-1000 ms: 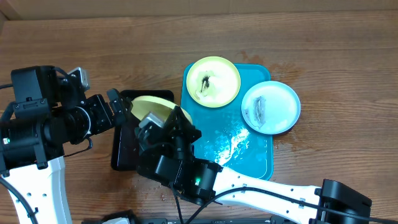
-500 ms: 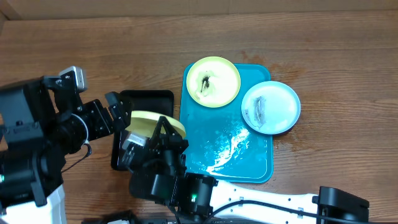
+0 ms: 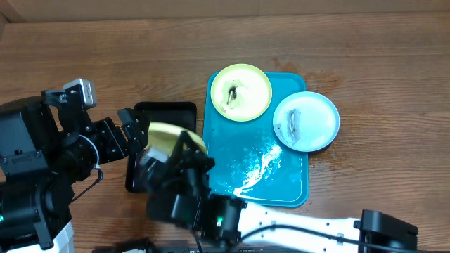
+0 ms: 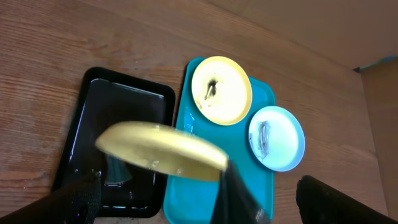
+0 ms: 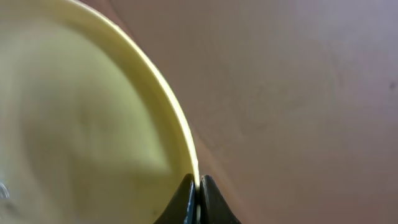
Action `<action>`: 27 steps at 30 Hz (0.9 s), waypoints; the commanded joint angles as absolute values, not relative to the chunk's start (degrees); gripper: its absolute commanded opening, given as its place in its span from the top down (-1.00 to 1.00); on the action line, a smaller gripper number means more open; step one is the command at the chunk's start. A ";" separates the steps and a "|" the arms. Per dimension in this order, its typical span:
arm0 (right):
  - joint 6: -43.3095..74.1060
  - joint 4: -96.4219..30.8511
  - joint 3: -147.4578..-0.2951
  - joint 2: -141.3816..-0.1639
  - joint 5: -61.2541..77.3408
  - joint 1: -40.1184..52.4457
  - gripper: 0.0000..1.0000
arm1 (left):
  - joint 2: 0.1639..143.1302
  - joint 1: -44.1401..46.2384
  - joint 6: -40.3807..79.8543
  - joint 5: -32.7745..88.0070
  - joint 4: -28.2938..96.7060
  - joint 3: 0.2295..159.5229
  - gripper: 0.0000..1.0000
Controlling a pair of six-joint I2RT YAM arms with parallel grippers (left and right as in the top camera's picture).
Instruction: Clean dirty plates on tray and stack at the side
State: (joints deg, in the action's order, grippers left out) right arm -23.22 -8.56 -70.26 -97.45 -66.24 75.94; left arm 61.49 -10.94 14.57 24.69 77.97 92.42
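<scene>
My right gripper (image 5: 198, 186) is shut on the rim of a pale yellow-green plate (image 5: 81, 124). It holds the plate tilted above the black tray; the plate also shows in the overhead view (image 3: 163, 135) and the left wrist view (image 4: 155, 149). My left gripper (image 3: 133, 130) is open and empty just left of that plate. A second yellow-green plate (image 3: 241, 92) with dark smears lies at the far end of the turquoise tray (image 3: 260, 169). A light blue plate (image 3: 306, 121) with a grey smear overhangs the tray's right rim.
A smaller black rectangular tray (image 3: 165, 109) lies just left of the turquoise tray, partly under the held plate and both arms. Wet streaks glint on the turquoise tray's floor. Bare wooden table lies around the trays.
My right arm has shifted left and toward the front, carrying the yellow-green plate a little that way. My left gripper has risen a little. The two plates on the tray have not moved.
</scene>
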 commanded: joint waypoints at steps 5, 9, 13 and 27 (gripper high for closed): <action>23.62 -26.37 -71.44 -93.19 -37.23 58.19 0.93 | 60.99 -11.25 13.21 24.93 77.60 93.56 -1.00; 29.69 -30.92 -71.79 -86.63 -11.86 46.50 0.93 | 61.17 -11.25 12.78 24.84 77.58 93.56 -1.00; 30.72 -35.97 -71.79 -78.74 3.75 31.31 0.93 | 61.23 -11.25 12.78 24.84 77.56 93.56 -1.00; 30.24 -57.06 -71.24 -88.47 6.96 -36.51 0.92 | 61.49 -11.25 12.78 24.84 77.73 93.54 -0.99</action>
